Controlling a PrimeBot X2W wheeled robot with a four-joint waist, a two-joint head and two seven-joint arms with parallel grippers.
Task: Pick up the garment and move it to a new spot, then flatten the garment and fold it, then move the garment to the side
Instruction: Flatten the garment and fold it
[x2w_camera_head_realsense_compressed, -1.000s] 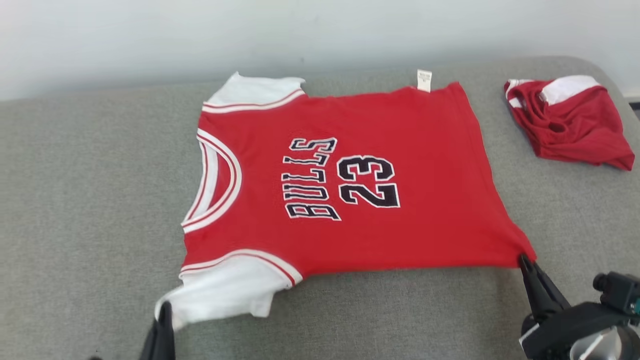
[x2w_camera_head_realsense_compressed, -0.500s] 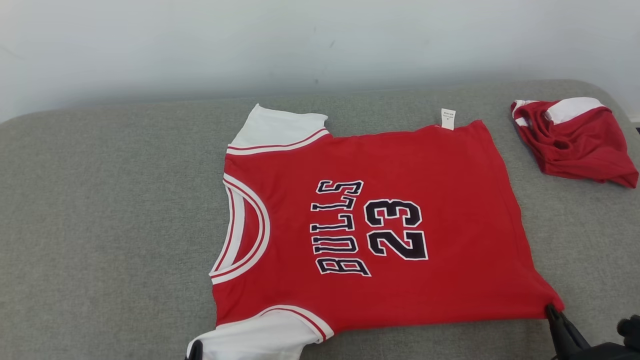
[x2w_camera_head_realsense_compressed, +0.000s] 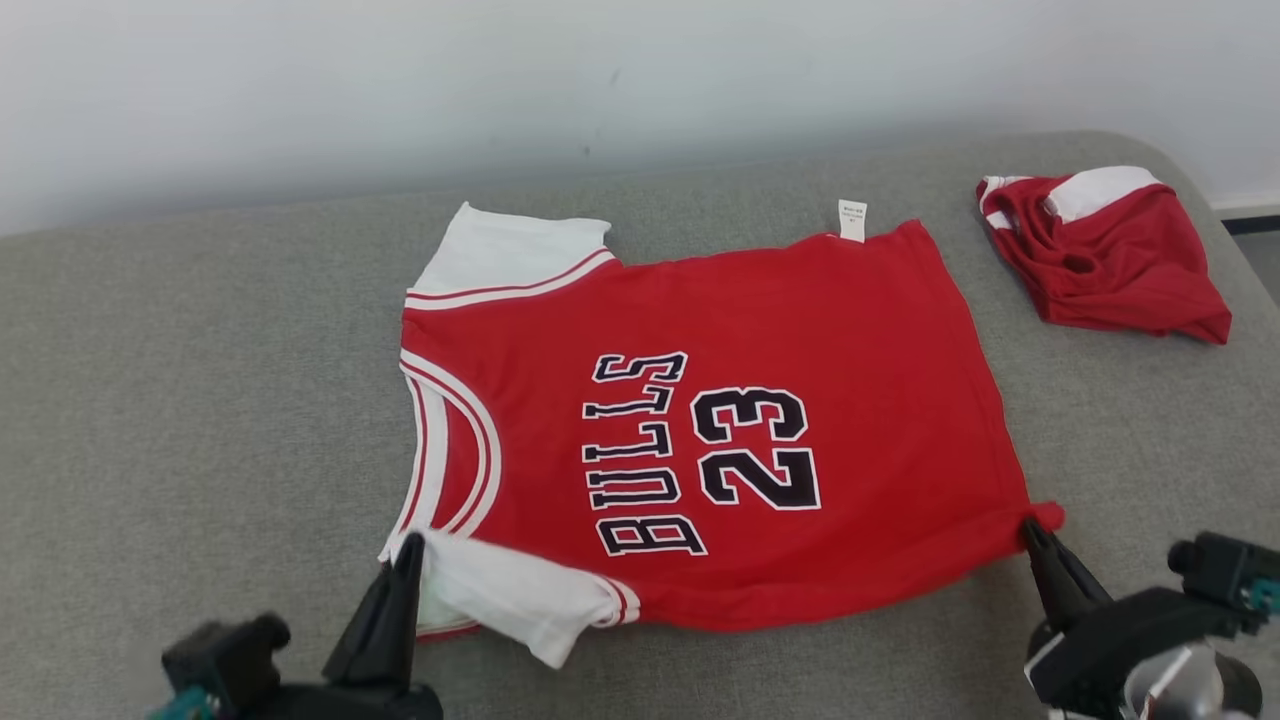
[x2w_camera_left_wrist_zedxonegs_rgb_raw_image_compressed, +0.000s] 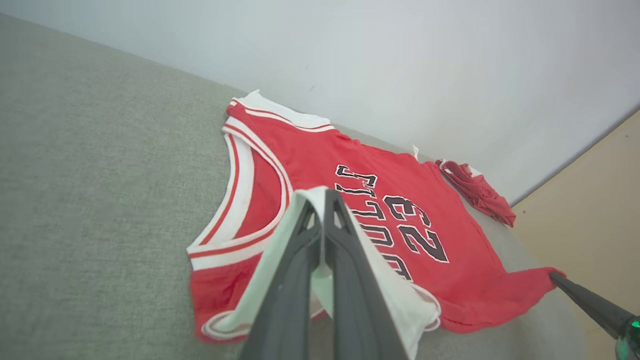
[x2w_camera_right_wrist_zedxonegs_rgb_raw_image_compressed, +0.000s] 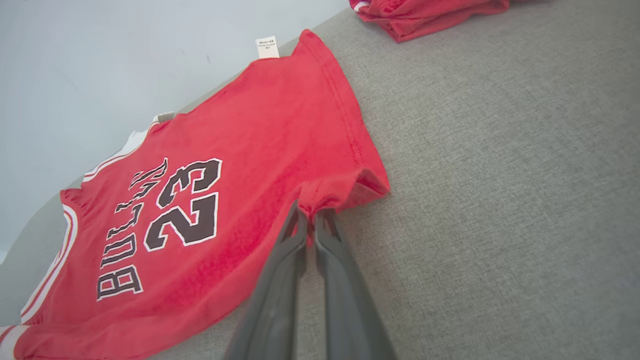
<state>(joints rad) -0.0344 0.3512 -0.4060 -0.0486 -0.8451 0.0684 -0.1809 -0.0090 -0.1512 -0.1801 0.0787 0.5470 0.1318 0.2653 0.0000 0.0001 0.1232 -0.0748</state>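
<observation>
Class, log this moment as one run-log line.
jersey: spread front-up on grey surface | left tool: shut on white sleeve | right tool: shut on hem corner

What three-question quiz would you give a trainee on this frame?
1. True or false: the left gripper is shut on the jersey's white sleeve.
2. The right gripper pinches the jersey's: A) collar, B) near hem corner, C) label.
3. Fill in: the crumpled red garment lies on the grey surface at the robot's far ___.
Key: 1 true; 2 B; 3 right.
</observation>
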